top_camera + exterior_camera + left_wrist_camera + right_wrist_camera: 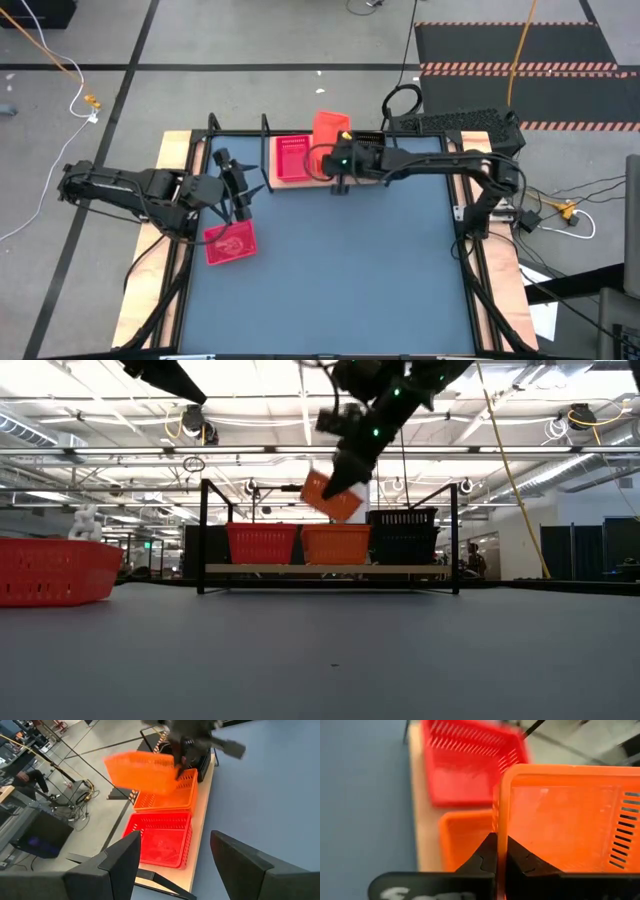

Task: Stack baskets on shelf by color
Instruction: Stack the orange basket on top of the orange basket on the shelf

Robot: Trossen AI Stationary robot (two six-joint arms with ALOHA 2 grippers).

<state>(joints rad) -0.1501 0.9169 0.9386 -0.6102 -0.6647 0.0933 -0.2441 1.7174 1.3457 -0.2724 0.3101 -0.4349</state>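
Above the shelf (330, 569), the right gripper (501, 851) pinches a tilted orange basket (332, 496); the left gripper (243, 189) hangs spread.

Blue tabletop (340, 270) mounted on a wooden base. Grey floor around it carries a yellow cable (45, 50), a white cable (82, 100) and a red-and-black striped mat (525, 68). Papers (540, 318) lie beside the table's corner.

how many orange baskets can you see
2: one orange basket sits mid-shelf; another hangs tilted above it, gripped by the right gripper. More nested underneath may be hidden.
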